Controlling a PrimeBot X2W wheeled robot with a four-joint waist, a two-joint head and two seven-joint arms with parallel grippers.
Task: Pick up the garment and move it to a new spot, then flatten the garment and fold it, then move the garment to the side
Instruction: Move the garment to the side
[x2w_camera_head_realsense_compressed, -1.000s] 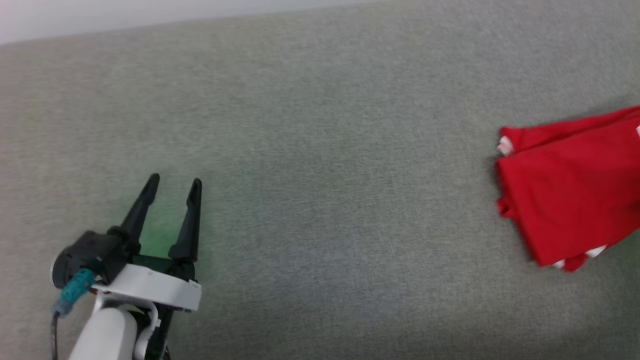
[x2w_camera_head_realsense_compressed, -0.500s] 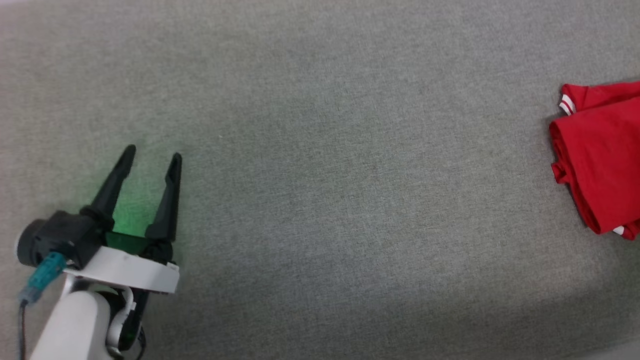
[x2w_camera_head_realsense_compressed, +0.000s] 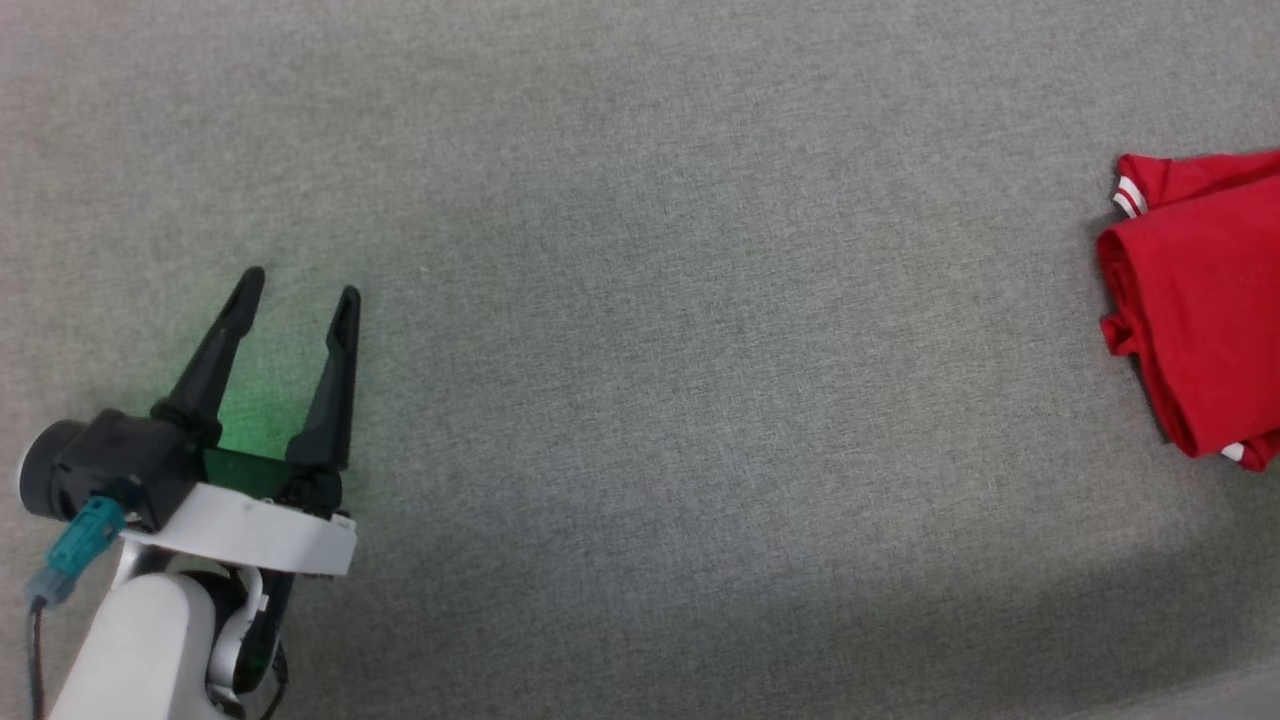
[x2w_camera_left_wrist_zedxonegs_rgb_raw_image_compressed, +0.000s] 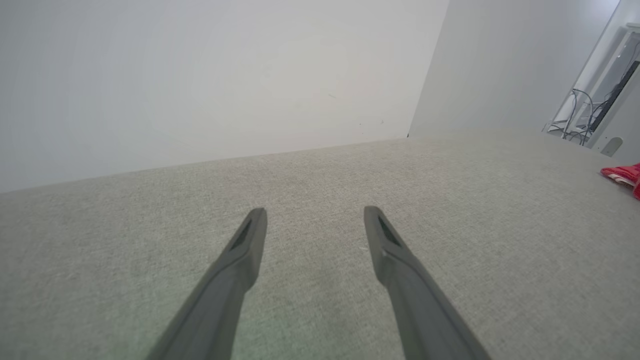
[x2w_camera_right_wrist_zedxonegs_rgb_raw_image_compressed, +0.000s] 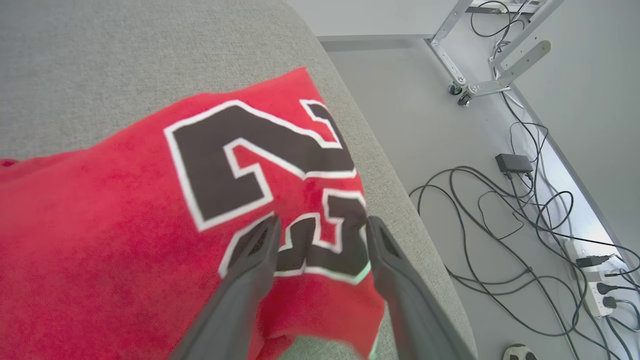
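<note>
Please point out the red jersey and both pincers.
Red fabric sports jersey (x2w_camera_right_wrist_zedxonegs_rgb_raw_image_compressed: 100, 240): right wrist view, plain red cloth.
Left pincer (x2w_camera_head_realsense_compressed: 300, 282): head view, between fingertips.
Right pincer (x2w_camera_right_wrist_zedxonegs_rgb_raw_image_compressed: 322, 221): right wrist view, between fingertips.

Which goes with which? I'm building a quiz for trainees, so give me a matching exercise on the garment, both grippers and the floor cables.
Things:
1 garment
2 left gripper
3 right gripper
4 cables

Places or states:
A open, over bare grey surface
B on the floor
C folded, near the surface's right edge
D open, above black numerals

Pairs: 1-C; 2-A; 3-D; 4-B
</note>
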